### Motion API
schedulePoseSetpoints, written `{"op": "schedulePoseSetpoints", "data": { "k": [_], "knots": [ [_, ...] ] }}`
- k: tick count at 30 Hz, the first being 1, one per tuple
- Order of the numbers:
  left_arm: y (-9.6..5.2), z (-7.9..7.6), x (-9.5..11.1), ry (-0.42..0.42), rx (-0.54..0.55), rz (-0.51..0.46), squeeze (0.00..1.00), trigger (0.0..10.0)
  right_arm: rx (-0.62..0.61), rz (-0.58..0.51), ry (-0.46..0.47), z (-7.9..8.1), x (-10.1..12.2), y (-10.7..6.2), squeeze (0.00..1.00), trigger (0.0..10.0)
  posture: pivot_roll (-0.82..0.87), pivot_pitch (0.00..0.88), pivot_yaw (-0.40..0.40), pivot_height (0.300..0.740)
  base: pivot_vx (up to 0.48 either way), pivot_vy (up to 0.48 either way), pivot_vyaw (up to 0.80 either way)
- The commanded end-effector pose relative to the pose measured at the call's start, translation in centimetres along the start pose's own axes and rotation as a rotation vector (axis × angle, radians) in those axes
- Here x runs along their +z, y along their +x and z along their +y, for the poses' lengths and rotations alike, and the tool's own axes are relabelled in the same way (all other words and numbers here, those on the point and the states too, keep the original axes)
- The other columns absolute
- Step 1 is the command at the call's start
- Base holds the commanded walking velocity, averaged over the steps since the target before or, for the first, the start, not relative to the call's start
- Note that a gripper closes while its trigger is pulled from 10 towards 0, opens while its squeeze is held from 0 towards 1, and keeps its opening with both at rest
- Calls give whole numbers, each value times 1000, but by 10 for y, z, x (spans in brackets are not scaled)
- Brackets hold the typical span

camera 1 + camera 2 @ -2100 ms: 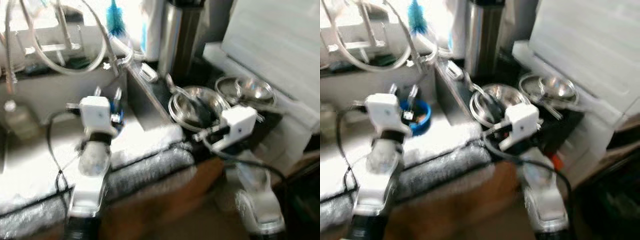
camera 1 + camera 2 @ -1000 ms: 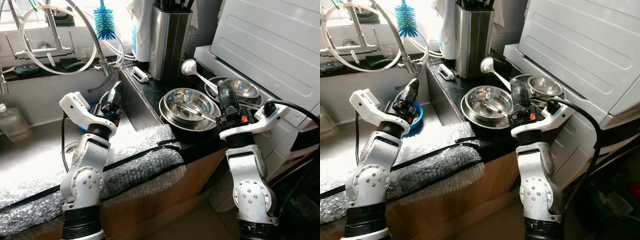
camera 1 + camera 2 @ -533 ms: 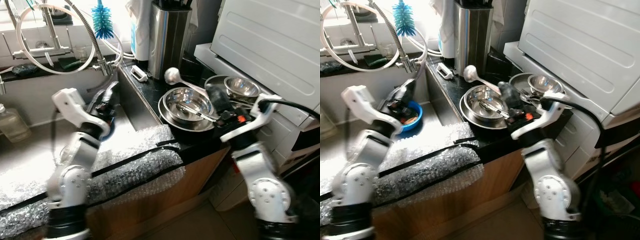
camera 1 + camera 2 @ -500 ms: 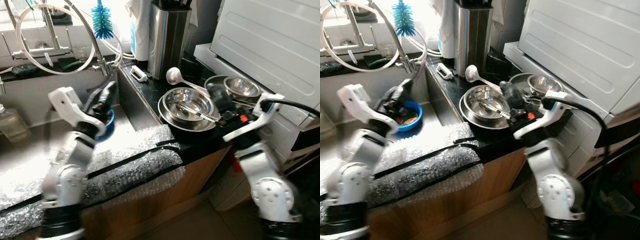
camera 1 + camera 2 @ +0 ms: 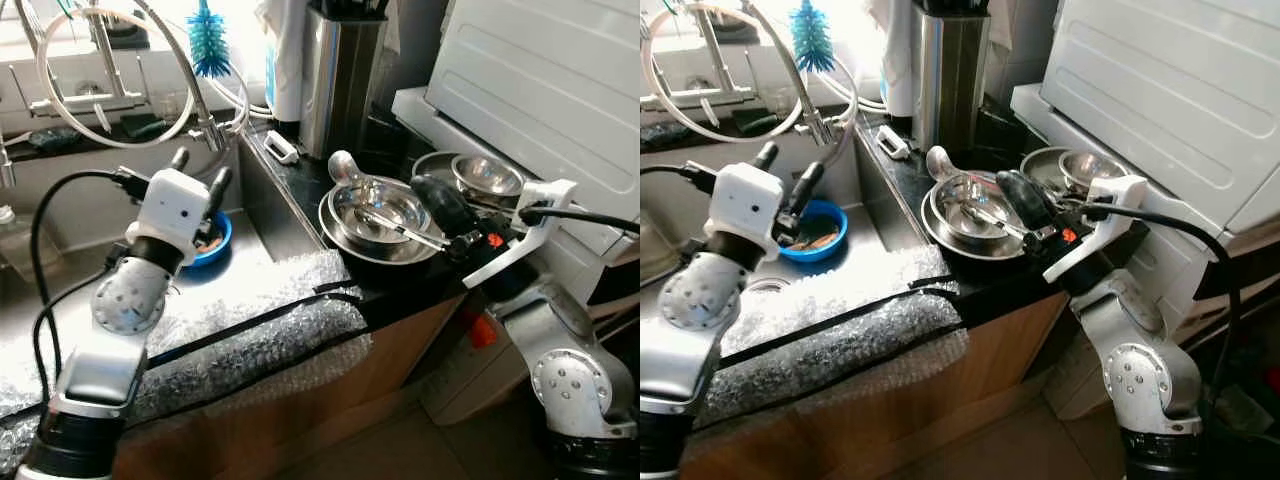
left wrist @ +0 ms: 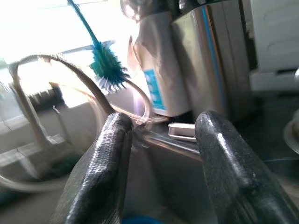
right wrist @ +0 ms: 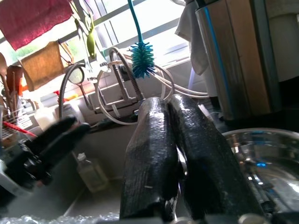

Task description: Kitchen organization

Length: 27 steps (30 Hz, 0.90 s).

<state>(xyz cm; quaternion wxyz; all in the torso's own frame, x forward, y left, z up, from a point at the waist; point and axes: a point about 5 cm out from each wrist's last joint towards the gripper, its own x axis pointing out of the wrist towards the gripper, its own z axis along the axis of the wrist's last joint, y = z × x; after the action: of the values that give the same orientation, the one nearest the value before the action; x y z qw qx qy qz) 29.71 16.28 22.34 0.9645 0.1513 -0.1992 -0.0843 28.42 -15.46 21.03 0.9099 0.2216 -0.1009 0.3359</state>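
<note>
Sink (image 5: 60,300), left part: a clear bottle (image 5: 8,236) stands at the far left edge. A faucet (image 5: 100,60) with a looped white hose (image 5: 60,110) rises from the back ledge. A blue bottle brush (image 5: 207,40) hangs above that ledge.

Left gripper (image 5: 198,175) hovers over the sink, above a blue bowl (image 5: 212,240). Its two black fingers (image 6: 107,172) stand well apart, nothing between them. The blue bowl sits on the sink floor near the right wall, with something brownish inside, too small to identify.

Bubble wrap (image 5: 250,330) with a strip of black tape covers the front edge of the sink.

Black counter (image 5: 310,180), right of the sink: a small white object (image 5: 282,152) lies near the back edge, just beside the sink wall. A tall steel canister (image 5: 340,80) stands at the back edge. Toward the front, stacked steel bowls (image 5: 375,215) hold a ladle (image 5: 345,168), its cup leaning on the rim on the back-left side, and a thin utensil across the inside.

Right gripper (image 5: 437,203) rests over the right rim of the stacked bowls. In the right wrist view its fingers (image 7: 154,154) press together side by side; whether the thin utensil is caught between them cannot be told.

A smaller steel bowl (image 5: 485,175) on a plate sits behind the right gripper, against a white appliance (image 5: 540,90) at the counter's right end.
</note>
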Motion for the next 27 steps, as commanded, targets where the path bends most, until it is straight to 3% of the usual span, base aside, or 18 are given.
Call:
{"op": "schedulePoseSetpoints", "data": {
  "k": [1,2,3,4,6,7,8,11,12,13,15,18,27],
  "knots": [
    [-1,6,-12,-209,109,62,0,10000,-32,-50,46,-4,5,2,0,10000,-41,0,-89,740,0,0,0],
    [-1,5,-13,-345,157,74,0,10000,-50,-81,92,-5,5,2,0,10000,-41,0,-89,740,0,0,0],
    [-1,5,-13,-345,157,74,0,10000,-50,-81,92,-5,5,2,0,10000,-41,0,-89,740,0,0,0],
    [2,-3,-15,-637,202,89,0,10000,-58,-133,179,-4,4,5,0,10000,-34,0,-89,740,0,0,0],
    [3,-5,-14,-652,192,81,0,10000,-48,-140,195,-3,3,6,0,10000,-35,0,-90,740,0,0,0],
    [4,-7,-14,-751,189,79,0,10000,-35,-153,225,-2,3,7,0,10000,-35,0,-90,740,0,0,0],
    [4,-7,-14,-751,189,79,0,10000,-35,-153,225,-2,3,7,0,10000,-35,0,-90,740,0,0,0],
    [3,-7,-13,-899,187,65,0,10000,-3,-186,341,2,1,6,0,10000,-37,0,-88,740,0,0,0],
    [3,-7,-13,-899,187,65,0,10000,-3,-186,341,2,1,6,0,10000,-37,0,-88,740,0,0,0],
    [2,-3,-13,-963,198,51,0,10000,-6,-189,400,2,-1,4,0,10000,-37,0,-88,740,0,0,0],
    [1,2,-12,-1002,203,38,0,10000,-7,-163,425,2,-6,0,0,10000,-37,0,-88,740,0,0,0],
    [-3,9,-6,-1058,88,44,0,10000,61,-77,467,12,-13,-10,0,10000,-35,0,-84,740,0,0,0],
    [-6,7,-2,-1060,37,46,0,10000,116,-62,481,20,-14,-11,0,10000,-56,0,-92,740,0,0,0]
  ]
}}
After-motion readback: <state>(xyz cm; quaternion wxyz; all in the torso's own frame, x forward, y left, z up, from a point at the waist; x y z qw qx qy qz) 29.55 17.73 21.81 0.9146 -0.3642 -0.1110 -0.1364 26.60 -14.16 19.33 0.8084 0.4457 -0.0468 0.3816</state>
